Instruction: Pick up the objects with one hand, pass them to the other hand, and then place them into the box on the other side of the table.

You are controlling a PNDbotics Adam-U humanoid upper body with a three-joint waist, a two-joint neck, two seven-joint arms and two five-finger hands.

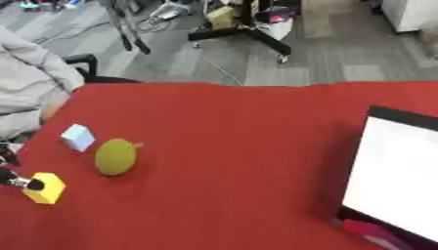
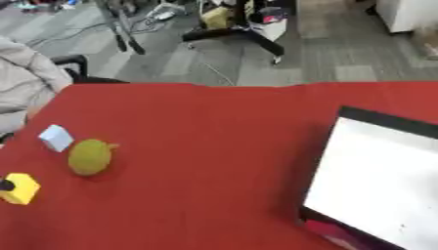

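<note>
Three objects lie on the red table at the left. A pale blue cube (image 1: 77, 137) sits farthest back. A yellow-green pear-shaped fruit (image 1: 115, 156) lies just right of it. A yellow cube (image 1: 45, 188) is nearest me. Only a small black and silver tip of my left hand (image 1: 19, 180) pokes in from the left edge, reaching over the yellow cube's left side. At the right stands the box (image 2: 376, 120), white inside with a black rim, nothing visible in it. My right hand shows in neither view.
A pink thing (image 1: 374, 235) lies by the box's near corner. Bare red cloth (image 1: 248, 161) spans the middle between the objects and the box. Beyond the far table edge are a black chair arm (image 1: 81, 59) and a stand's black base (image 1: 248, 35).
</note>
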